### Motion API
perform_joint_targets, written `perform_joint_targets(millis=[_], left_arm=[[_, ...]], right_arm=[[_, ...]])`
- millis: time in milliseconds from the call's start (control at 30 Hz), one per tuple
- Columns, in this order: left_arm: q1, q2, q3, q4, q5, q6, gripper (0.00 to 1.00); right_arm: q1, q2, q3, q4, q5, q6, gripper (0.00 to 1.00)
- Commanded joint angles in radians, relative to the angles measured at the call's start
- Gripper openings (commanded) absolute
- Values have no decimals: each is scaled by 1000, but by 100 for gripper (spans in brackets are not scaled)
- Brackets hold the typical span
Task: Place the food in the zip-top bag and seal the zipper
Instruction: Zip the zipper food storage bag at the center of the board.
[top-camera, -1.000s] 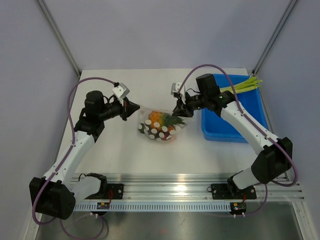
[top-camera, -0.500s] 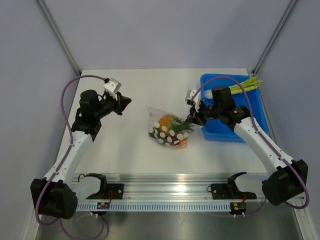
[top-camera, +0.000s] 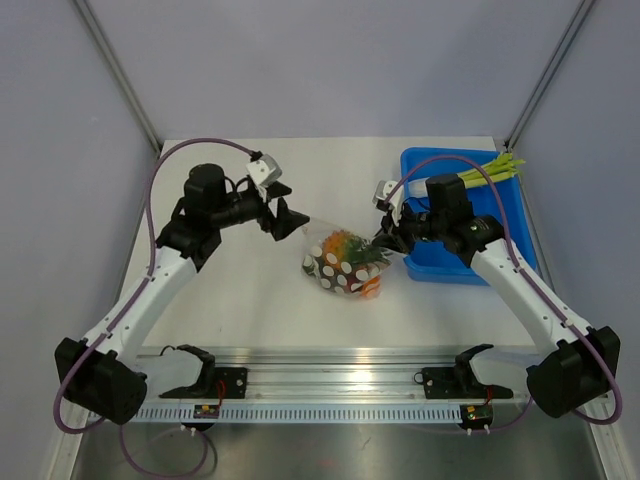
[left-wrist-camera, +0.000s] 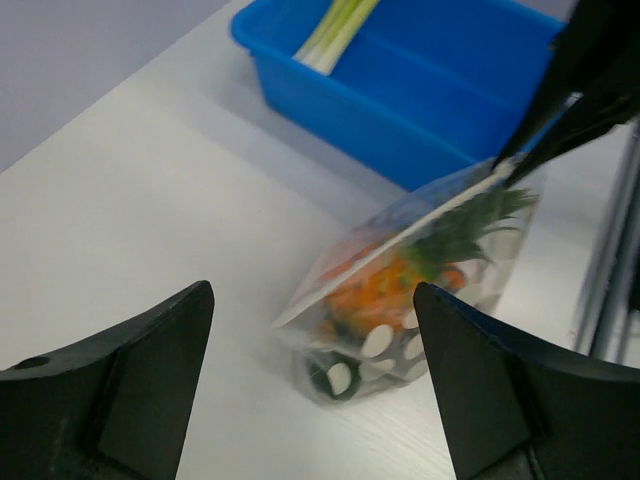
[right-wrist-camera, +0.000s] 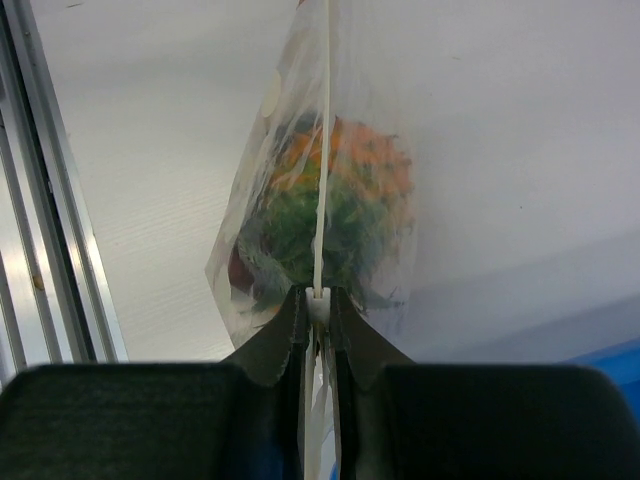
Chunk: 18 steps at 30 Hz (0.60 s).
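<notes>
The zip-top bag (top-camera: 345, 260) was clear, showing orange food (left-wrist-camera: 380, 285) with green leaves (left-wrist-camera: 465, 225). Its dark pieces (left-wrist-camera: 322, 372) bore what looked like white spots. The bin (top-camera: 510, 210) was blue.

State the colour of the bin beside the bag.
The bin is bright blue, clearest in the left wrist view.

The zip-top bag (top-camera: 345, 262), clear and crinkled, stretches out from the right claw (top-camera: 385, 240), which pinches one end of the zipper (right-wrist-camera: 322, 120). The strip runs away from those fingertips as one straight, pale line. The bag's free corner lies just ahead of the left claw (left-wrist-camera: 312, 295), level with the gap between its spread fingers and untouched. The food sits inside, below the zipper. The bumpy orange pineapple (left-wrist-camera: 375, 285) points its green leaves toward the right claw, and the dark white-spotted rounds (left-wrist-camera: 375, 345) sit lowest.
</notes>
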Motion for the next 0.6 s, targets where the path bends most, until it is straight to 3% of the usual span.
perform_joint_targets(millis=[0, 233, 567], left_arm=[[-97, -10, 90, -109, -25, 195, 86], [-185, 90, 182, -207, 28, 437, 80], [-209, 338, 434, -476, 107, 574, 78]], right_arm=[[-2, 6, 52, 27, -20, 6, 0], [-4, 4, 65, 19, -34, 11, 0], [-4, -11, 61, 5, -39, 12, 0]])
